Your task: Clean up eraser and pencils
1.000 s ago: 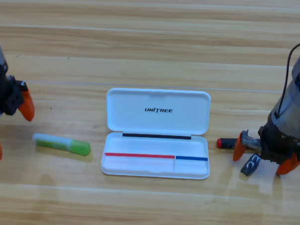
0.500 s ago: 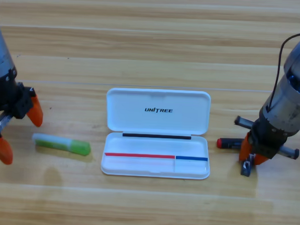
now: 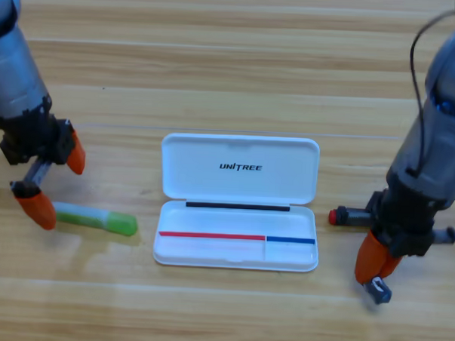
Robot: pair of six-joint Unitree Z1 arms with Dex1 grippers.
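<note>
1. The right gripper (image 3: pixel 375 279), nearest the camera, has its fingers clamped on the eraser (image 3: pixel 378 289); next I'd carry it left over the open white case (image 3: pixel 235 246).
2. The left gripper (image 3: pixel 55 184), fingers apart, hangs over the green pencil (image 3: pixel 97 218) on the counter (image 3: pixel 232 65).
3. The red pencil (image 3: pixel 346 217) lies just right of the case.

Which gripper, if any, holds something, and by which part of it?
The right gripper pinches the eraser by its upper end. The left gripper, open by the green pencil, holds nothing.
</note>
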